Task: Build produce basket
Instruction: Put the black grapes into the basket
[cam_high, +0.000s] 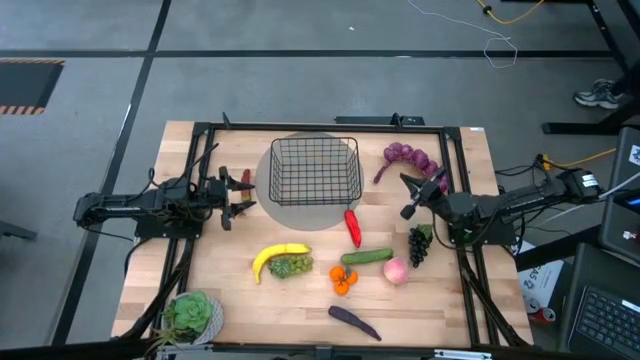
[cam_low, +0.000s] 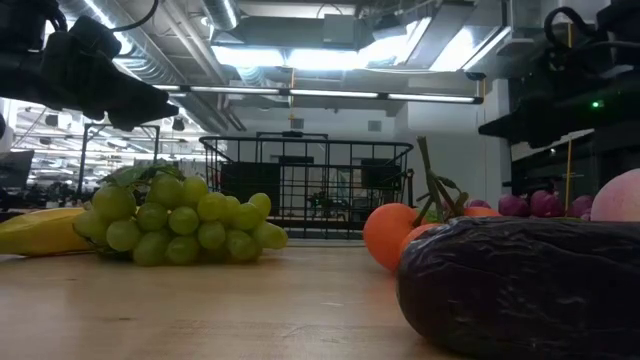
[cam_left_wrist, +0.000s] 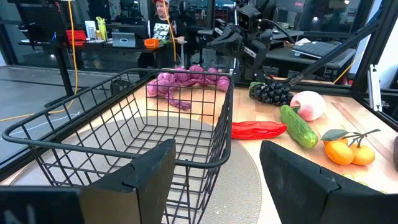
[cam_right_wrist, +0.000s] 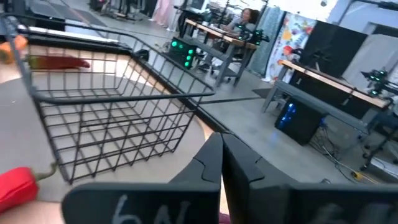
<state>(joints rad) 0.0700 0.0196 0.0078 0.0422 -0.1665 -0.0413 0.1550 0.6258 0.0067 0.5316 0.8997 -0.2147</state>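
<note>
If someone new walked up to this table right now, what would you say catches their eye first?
Probably the empty black wire basket, sitting on a round grey disc at the table's far middle. Next, the bright produce scattered nearer the front: a yellow banana, a red chili and orange pieces. The open left claw waits beside the basket, and the shut right claw hovers at its other side.

The eggplant (cam_low: 525, 290) and peach (cam_low: 618, 197) are cut off in the low view.
</note>
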